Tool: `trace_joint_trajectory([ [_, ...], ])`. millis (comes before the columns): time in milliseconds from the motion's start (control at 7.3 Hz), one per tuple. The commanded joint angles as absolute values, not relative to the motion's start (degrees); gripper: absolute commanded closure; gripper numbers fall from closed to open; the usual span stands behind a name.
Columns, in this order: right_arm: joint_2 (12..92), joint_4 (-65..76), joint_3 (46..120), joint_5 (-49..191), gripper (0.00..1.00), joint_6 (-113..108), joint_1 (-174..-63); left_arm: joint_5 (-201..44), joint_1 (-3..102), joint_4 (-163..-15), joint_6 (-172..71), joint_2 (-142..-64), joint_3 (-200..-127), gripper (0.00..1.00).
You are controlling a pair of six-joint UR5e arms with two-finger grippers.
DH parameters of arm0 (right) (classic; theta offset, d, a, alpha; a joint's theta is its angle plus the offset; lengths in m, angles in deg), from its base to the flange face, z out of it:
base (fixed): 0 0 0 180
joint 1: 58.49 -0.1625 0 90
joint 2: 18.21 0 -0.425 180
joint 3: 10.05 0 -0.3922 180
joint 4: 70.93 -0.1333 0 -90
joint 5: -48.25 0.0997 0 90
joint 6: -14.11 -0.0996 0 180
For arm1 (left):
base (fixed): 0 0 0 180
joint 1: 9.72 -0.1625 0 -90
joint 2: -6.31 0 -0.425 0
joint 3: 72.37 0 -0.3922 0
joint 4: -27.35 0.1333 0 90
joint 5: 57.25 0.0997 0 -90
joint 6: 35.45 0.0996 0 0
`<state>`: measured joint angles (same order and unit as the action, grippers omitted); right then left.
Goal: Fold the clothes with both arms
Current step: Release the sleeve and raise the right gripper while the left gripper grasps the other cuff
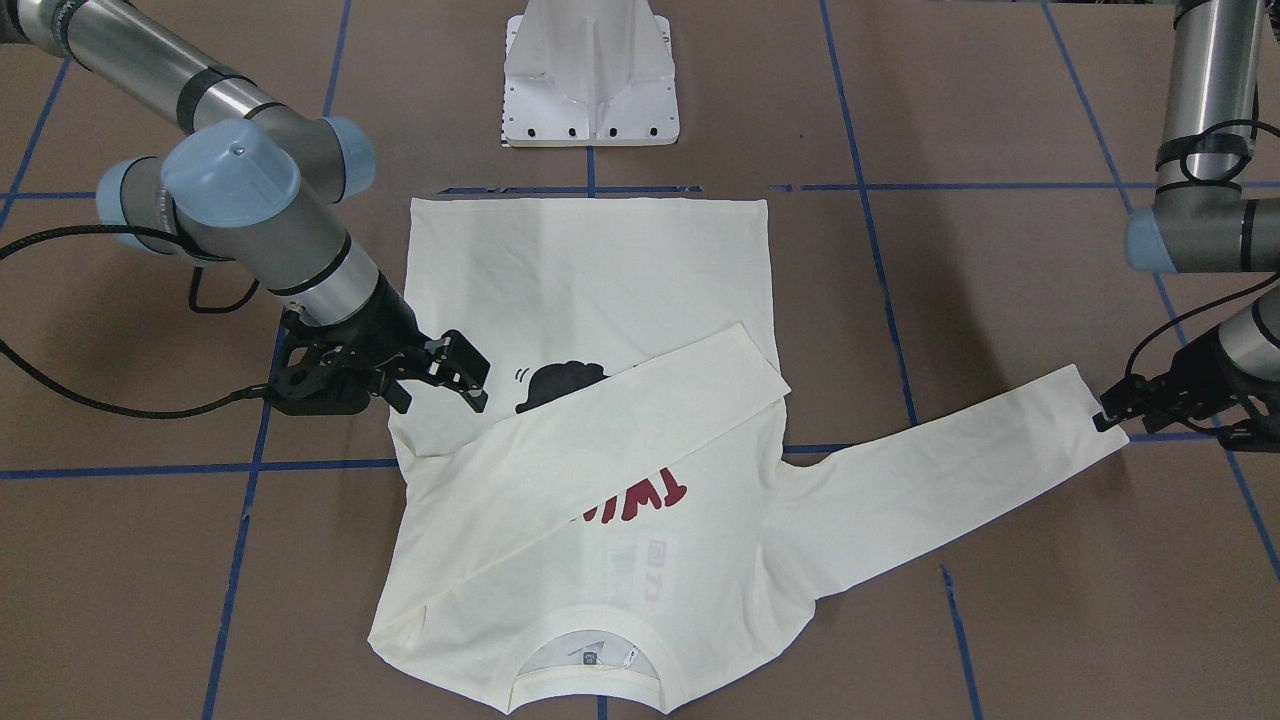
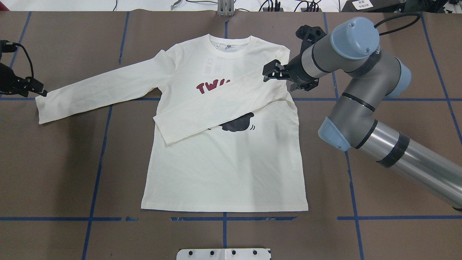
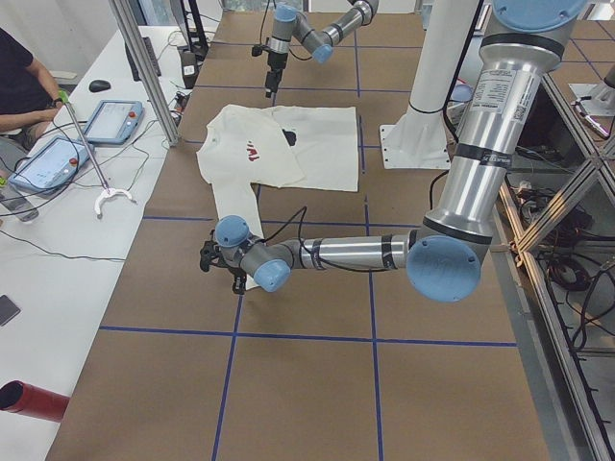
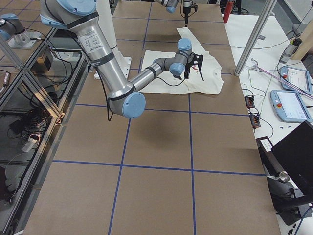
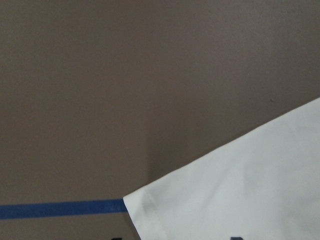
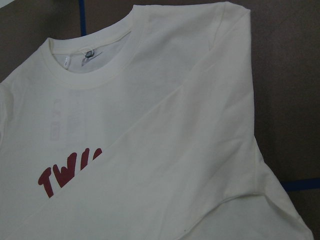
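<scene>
The left claw (image 1: 1106,418) sits at the far end of the shirt's outstretched sleeve (image 2: 101,86), right at the cuff (image 2: 40,108). The left wrist view shows two dark tips well apart at the bottom edge with the cuff corner lying flat between them, so I judge it spread and not yet pinching. The right claw (image 1: 475,380) is spread too and holds nothing. It hovers over the shirt's other shoulder, where the second sleeve (image 2: 216,104) lies folded across the chest, hiding part of the red lettering (image 2: 211,86) and the top of the black cat print (image 2: 236,124). The shirt (image 2: 223,169) lies flat and print-up on the table (image 2: 72,173), collar away from the robot's base. The likely trouble is a shallow bite: if the left claw closes on only the cuff's corner, the hem may slip free mid-carry and the sleeve drop short or twisted. A low, dragging pull could also tug the shirt's body and shift the folded sleeve. The left arm (image 3: 346,254) reaches out low, its forearm nearly level with the table. The right arm (image 2: 361,108) bends sharply at the elbow, its wrist turned across the shirt.
</scene>
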<state>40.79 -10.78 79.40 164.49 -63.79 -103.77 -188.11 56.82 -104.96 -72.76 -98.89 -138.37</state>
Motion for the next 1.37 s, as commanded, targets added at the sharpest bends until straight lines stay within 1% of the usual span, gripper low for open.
trace_joint_trajectory([
  [0, 42.69, -10.81, 80.74, 164.26, 0.01, -63.14, -104.19, -186.01, 56.72, -105.28, -72.36, -100.13, -136.97, 0.36],
  [274, 42.61, -10.81, 80.74, 164.09, 0.01, -63.14, -104.10, -186.36, 56.63, -105.10, -72.54, -99.60, -136.88, 0.44],
  [411, 42.70, -10.81, 80.83, 164.00, 0.01, -63.23, -104.10, -186.36, 56.63, -105.02, -72.45, -99.51, -136.45, 0.47],
  [959, 42.70, -10.81, 80.57, 164.00, 0.01, -63.23, -104.01, -186.36, 55.14, -104.84, -72.54, -99.51, -136.27, 0.47],
  [1096, 42.70, -10.72, 80.57, 164.00, 0.01, -63.23, -103.93, -186.62, 54.88, -104.84, -72.54, -99.42, -136.27, 0.51],
  [1234, 42.61, -10.72, 80.66, 164.00, 0.01, -63.23, -103.93, -186.54, 54.88, -104.75, -72.54, -99.34, -136.27, 0.61],
])
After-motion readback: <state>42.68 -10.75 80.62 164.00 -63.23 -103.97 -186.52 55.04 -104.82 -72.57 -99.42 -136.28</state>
